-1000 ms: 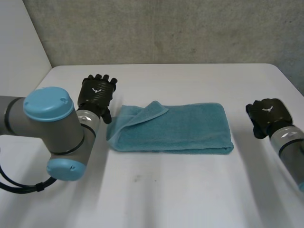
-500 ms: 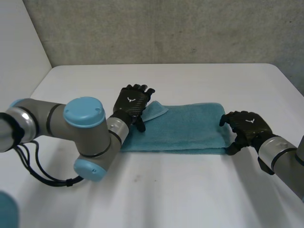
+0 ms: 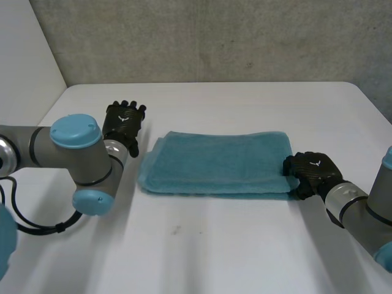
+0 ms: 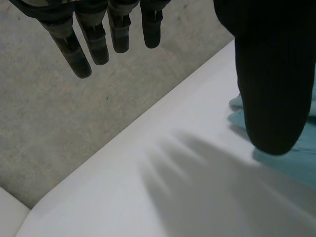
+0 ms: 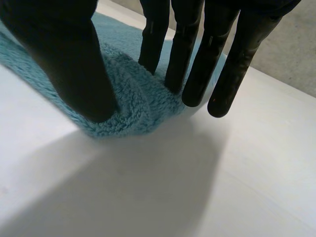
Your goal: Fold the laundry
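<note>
At towel [image 3: 220, 162] right end, right hand [image 3: 312, 174] fingers [image 5: 182, 49] pinch edge; left hand [image 3: 124, 122] beside left end, released. Risk: shallow pinch slips, layers separate.

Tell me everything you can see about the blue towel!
The towel is teal-blue, fluffy cloth, folded into a long rectangle, lying flat on the white table. Its layers show along the left end. The right robot hand pinches its right near corner between thumb and fingers, bunching it. The left robot hand is open beside the other end.
</note>
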Available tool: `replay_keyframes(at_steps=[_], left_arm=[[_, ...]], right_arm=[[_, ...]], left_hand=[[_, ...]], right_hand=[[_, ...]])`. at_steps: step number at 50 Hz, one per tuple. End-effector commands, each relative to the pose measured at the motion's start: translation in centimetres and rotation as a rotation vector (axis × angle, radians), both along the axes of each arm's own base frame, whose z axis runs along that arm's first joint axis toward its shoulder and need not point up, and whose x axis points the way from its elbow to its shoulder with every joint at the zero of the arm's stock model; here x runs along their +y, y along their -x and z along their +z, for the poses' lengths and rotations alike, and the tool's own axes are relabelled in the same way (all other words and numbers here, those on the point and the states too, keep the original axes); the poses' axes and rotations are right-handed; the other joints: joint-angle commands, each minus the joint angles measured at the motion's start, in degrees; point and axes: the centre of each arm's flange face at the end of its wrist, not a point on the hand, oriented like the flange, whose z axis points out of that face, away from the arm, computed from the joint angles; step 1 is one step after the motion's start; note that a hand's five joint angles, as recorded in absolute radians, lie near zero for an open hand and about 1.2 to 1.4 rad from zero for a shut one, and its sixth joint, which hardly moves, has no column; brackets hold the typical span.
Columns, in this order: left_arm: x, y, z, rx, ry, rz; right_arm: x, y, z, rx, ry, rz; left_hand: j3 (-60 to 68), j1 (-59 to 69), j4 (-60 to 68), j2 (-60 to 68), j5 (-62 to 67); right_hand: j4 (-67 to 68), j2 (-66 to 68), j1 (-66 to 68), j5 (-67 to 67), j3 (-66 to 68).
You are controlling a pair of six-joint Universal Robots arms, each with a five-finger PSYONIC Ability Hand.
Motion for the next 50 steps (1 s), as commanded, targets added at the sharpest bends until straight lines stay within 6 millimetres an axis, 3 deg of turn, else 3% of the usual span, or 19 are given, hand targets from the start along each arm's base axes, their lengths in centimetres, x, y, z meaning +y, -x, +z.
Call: replay_keyframes(at_steps=[1, 10, 15, 21, 23, 24, 25, 26, 27, 28, 29, 31, 33, 36, 41, 42, 44, 48, 50], left_arm=[[3.1, 0.7, 1.6, 0.013, -0.006, -0.046], [5.5, -0.5, 4.0, 0.022, 0.006, -0.047], [6.3, -1.4, 5.0, 0.026, 0.014, -0.037], [7.1, -2.0, 5.1, 0.021, 0.004, -0.032], [7.2, -2.2, 5.3, 0.023, 0.005, -0.029], [7.3, -2.2, 5.5, 0.026, 0.009, -0.026], [7.3, -2.3, 5.5, 0.026, 0.009, -0.026], [7.4, -2.2, 5.7, 0.033, 0.012, -0.027], [7.4, -2.3, 6.0, 0.045, 0.013, -0.026], [7.4, -2.3, 6.0, 0.045, 0.013, -0.026], [7.5, -2.3, 6.3, 0.065, 0.013, -0.025], [7.6, -2.3, 6.5, 0.088, 0.011, -0.026], [7.6, -2.2, 6.8, 0.113, 0.01, -0.027], [7.7, -2.1, 7.1, 0.158, 0.002, -0.03], [7.7, -1.6, 7.7, 0.215, 0.0, -0.044], [7.7, -1.3, 8.1, 0.233, 0.007, -0.053], [7.8, -0.8, 8.4, 0.245, 0.012, -0.071], [8.4, 1.7, 9.0, 0.277, 0.015, -0.171], [8.6, 2.5, 8.7, 0.284, 0.005, -0.198]], right_arm=[[-0.5, 0.6, 0.1, 0.009, 0.041, -0.031], [-0.6, 1.2, 3.5, -0.006, 0.124, -0.061], [-2.2, 4.1, 5.9, 0.008, 0.151, -0.14], [-3.6, 3.6, 9.2, 0.017, 0.225, -0.112], [-2.7, -0.7, 11.3, -0.016, 0.28, 0.017], [-2.7, -0.7, 11.3, -0.016, 0.281, 0.017], [-1.7, -3.9, 12.1, -0.034, 0.313, 0.108], [-1.7, -3.9, 12.1, -0.034, 0.314, 0.109], [-0.9, -6.8, 12.1, -0.05, 0.322, 0.185], [0.3, -9.7, 11.6, -0.063, 0.319, 0.265], [0.3, -9.7, 11.6, -0.063, 0.319, 0.266], [3.0, -14.2, 9.9, -0.064, 0.289, 0.405], [4.5, -15.8, 9.0, -0.06, 0.264, 0.461], [6.9, -17.6, 6.7, -0.034, 0.187, 0.533], [7.8, -18.0, 3.5, 0.035, 0.104, 0.543], [7.4, -17.8, 3.9, 0.047, 0.12, 0.515], [6.8, -17.4, 4.5, 0.056, 0.14, 0.463], [6.0, -16.4, 7.1, 0.053, 0.198, 0.352], [5.0, -14.8, 10.3, 0.006, 0.249, 0.262]], left_hand=[[-1.03, -0.1, -0.43, -0.31, -1.3], [-1.7, -0.77, -1.1, -0.98, -1.97], [-2.04, -1.11, -1.44, -1.32, -2.31], [-2.37, -1.44, -1.78, -1.66, -2.65], [-2.37, -1.44, -1.78, -1.66, -2.65], [-2.37, -1.44, -1.78, -1.66, -2.65], [-2.37, -1.44, -1.78, -1.66, -2.65], [-2.37, -1.44, -1.78, -1.66, -2.65], [-2.37, -1.44, -1.78, -1.66, -2.65], [-2.37, -1.44, -1.78, -1.66, -2.65], [-2.37, -1.44, -1.78, -1.66, -2.65], [-2.37, -1.44, -1.78, -1.66, -2.65], [-2.37, -1.44, -1.78, -1.66, -2.65], [-2.37, -1.44, -1.78, -1.66, -2.65], [-2.37, -1.44, -1.78, -1.66, -2.65], [-2.37, -1.44, -1.78, -1.66, -2.65], [-2.37, -1.44, -1.78, -1.66, -2.65], [-2.37, -1.44, -1.78, -1.66, -2.65], [-2.37, -1.44, -1.78, -1.66, -2.65]], right_hand=[[29.25, 28.93, 38.49, 30.47, 29.19], [29.25, 28.93, 38.49, 30.47, 29.19], [29.25, 28.93, 38.49, 30.47, 29.19], [29.25, 28.93, 38.49, 30.47, 29.19], [29.25, 28.93, 38.49, 30.47, 29.19], [29.25, 28.93, 38.49, 30.47, 29.19], [29.25, 28.93, 38.49, 30.47, 29.19], [29.25, 28.93, 38.49, 30.47, 29.19], [29.25, 28.93, 38.49, 30.47, 29.19], [29.25, 28.93, 38.49, 30.47, 29.19], [29.25, 28.93, 38.49, 30.47, 29.19], [29.25, 28.93, 38.49, 30.47, 29.19], [29.25, 28.93, 38.49, 30.47, 29.19], [29.25, 28.93, 38.49, 30.47, 29.19], [20.65, 20.33, 29.89, 21.87, 20.59], [-4.42, -4.74, 4.82, -3.2, -4.48], [-18.16, -18.48, -8.92, -16.94, -18.22], [-32.76, -33.08, -23.52, -31.54, -32.82], [-40.14, -40.46, -30.9, -38.92, -40.2]])
